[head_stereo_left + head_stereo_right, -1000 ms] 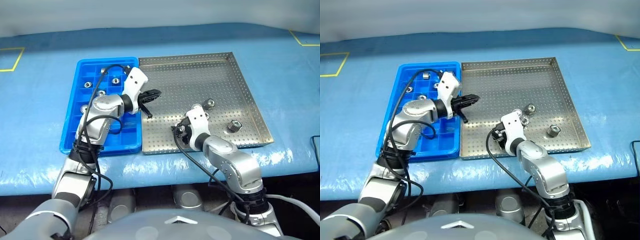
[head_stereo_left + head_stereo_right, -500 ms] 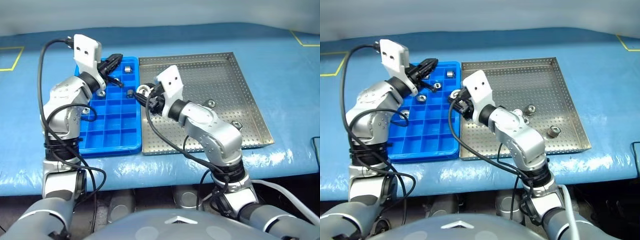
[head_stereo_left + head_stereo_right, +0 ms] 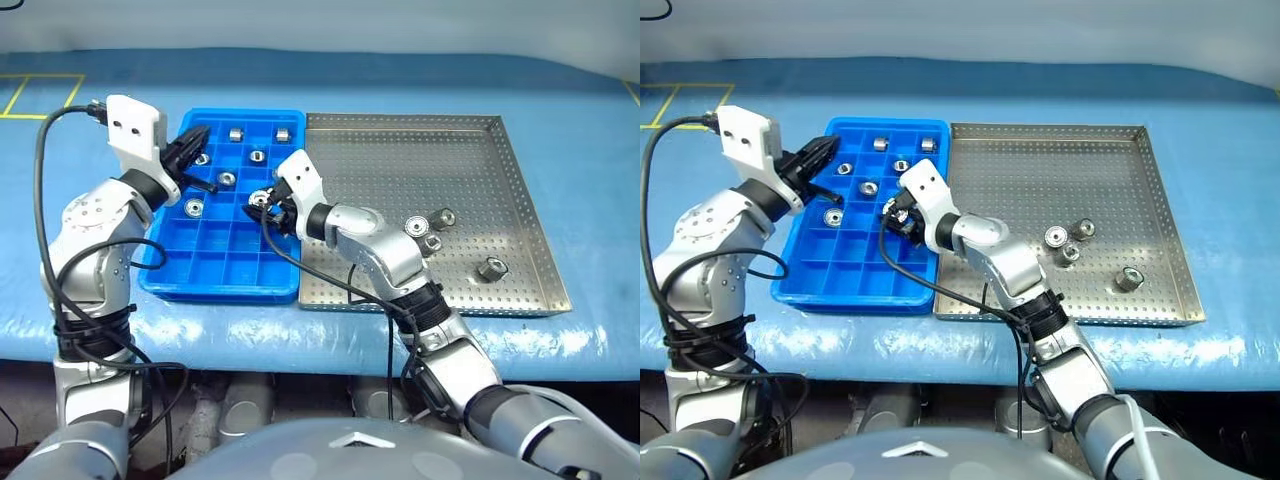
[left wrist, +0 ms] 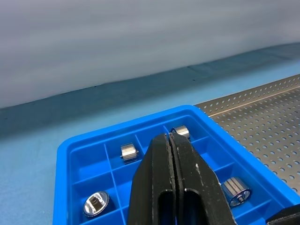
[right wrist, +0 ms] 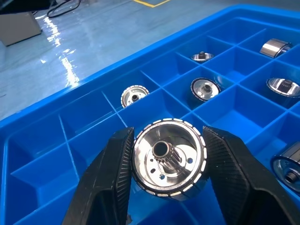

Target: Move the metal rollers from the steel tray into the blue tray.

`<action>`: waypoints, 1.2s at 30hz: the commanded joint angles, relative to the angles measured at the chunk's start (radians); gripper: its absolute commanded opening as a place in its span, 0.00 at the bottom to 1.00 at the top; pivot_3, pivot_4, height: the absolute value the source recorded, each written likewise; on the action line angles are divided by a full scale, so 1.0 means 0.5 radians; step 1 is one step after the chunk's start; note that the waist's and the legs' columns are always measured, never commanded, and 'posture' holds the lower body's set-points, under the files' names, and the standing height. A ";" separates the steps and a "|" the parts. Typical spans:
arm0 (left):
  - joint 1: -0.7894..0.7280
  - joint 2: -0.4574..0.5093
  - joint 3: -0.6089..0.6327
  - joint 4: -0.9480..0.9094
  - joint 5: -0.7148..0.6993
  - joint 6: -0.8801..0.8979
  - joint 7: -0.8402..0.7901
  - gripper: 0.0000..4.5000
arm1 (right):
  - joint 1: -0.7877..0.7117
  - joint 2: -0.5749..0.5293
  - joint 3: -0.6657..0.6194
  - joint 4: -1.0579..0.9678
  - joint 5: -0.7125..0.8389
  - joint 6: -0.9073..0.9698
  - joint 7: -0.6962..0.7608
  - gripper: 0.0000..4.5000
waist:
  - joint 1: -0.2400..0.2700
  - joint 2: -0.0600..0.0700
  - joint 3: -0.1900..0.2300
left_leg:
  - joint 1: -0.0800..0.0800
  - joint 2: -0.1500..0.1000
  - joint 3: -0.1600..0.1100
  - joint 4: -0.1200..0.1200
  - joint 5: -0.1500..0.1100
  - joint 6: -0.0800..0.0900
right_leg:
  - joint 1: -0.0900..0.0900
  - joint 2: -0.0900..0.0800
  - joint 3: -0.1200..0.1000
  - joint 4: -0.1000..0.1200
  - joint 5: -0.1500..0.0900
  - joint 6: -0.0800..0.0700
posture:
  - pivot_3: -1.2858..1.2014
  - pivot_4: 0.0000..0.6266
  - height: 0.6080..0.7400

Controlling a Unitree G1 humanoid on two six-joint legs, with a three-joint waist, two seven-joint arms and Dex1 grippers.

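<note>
Gripping one of the metal rollers (image 5: 168, 160) between its two fingers, the right gripper (image 5: 168, 161) hangs above the blue tray (image 3: 160, 285), over its compartments beside the steel tray (image 3: 520, 300). Beyond it more rollers sit in separate cells. The left gripper (image 4: 170, 140) is clenched and empty above the far cells. To the right, four rollers (image 3: 430, 230) lie on the steel tray.
</note>
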 commanded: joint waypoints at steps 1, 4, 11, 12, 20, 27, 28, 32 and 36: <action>-0.006 0.049 0.041 -0.108 -0.028 0.006 0.014 0.01 | -0.036 0.034 -0.046 -0.059 0.020 -0.047 0.044 0.52 | 0.006 0.000 0.000 | 0.000 0.000 0.000 -0.002 0.001 -0.002 | -0.001 0.000 0.000 0.000 0.000 0.000 | 0.53 0.24 1.00; -0.011 0.076 0.054 -0.092 -0.035 0.008 0.015 0.01 | -0.012 0.046 -0.020 -0.091 0.024 -0.020 0.075 0.52 | 0.000 0.000 0.000 | 0.000 0.000 0.000 -0.004 0.001 -0.002 | -0.002 0.000 0.000 0.001 -0.001 -0.002 | 0.53 0.24 1.00; -0.039 0.087 0.023 -0.056 -0.038 -0.006 0.032 0.01 | 0.155 0.000 0.055 -0.347 0.000 0.202 0.018 0.52 | 0.001 0.000 0.000 | 0.000 0.001 -0.001 -0.005 0.002 -0.003 | -0.003 0.000 -0.001 0.003 -0.002 -0.004 | 0.52 0.24 1.00; -0.040 0.084 0.019 -0.051 -0.039 -0.007 0.033 0.01 | 0.184 -0.011 0.069 -0.394 0.000 0.232 0.017 0.52 | 0.001 0.000 0.000 | -0.001 0.000 -0.001 -0.005 0.002 -0.003 | -0.004 0.000 -0.001 0.003 -0.002 -0.004 | 0.52 0.24 1.00; -0.072 0.066 -0.047 0.005 -0.028 -0.018 0.028 0.01 | 0.277 -0.066 0.069 -0.480 -0.020 0.364 -0.030 0.56 | -0.008 0.000 0.000 | 0.001 0.001 -0.001 -0.004 0.004 -0.005 | -0.003 0.000 -0.001 0.005 -0.002 -0.004 | 0.51 0.24 1.00; -0.118 0.042 -0.109 0.059 -0.036 -0.027 0.004 0.01 | 0.334 -0.076 0.031 -0.739 0.056 0.303 0.010 0.85 | -0.012 -0.001 0.000 | 0.000 0.001 -0.001 -0.004 0.004 -0.006 | -0.003 0.000 -0.001 0.004 -0.002 -0.004 | 0.50 0.24 1.00; -0.127 0.029 -0.124 0.070 -0.038 -0.033 -0.001 0.01 | 0.352 -0.057 -0.011 -0.804 0.070 0.292 -0.027 0.85 | -0.016 -0.001 -0.001 | 0.000 0.001 -0.001 -0.004 0.004 -0.006 | -0.003 0.000 -0.001 0.004 -0.002 -0.004 | 0.50 0.24 1.00; -0.161 -0.060 -0.244 0.090 -0.053 -0.060 -0.046 0.01 | 0.440 -0.084 -0.232 -1.114 0.053 0.293 -0.212 0.85 | -0.024 -0.001 -0.001 | -0.001 0.001 -0.001 -0.004 0.004 -0.006 | -0.004 0.000 -0.001 0.004 -0.002 -0.004 | 0.49 0.24 1.00; -0.167 -0.187 -0.451 0.104 -0.042 -0.140 -0.140 0.01 | 0.648 -0.272 -0.459 -1.435 -0.105 0.430 -0.454 0.85 | -0.015 -0.002 -0.002 | -0.002 -0.002 -0.001 -0.003 0.004 -0.006 | -0.002 -0.003 -0.002 0.002 -0.002 -0.004 | 0.48 0.24 1.00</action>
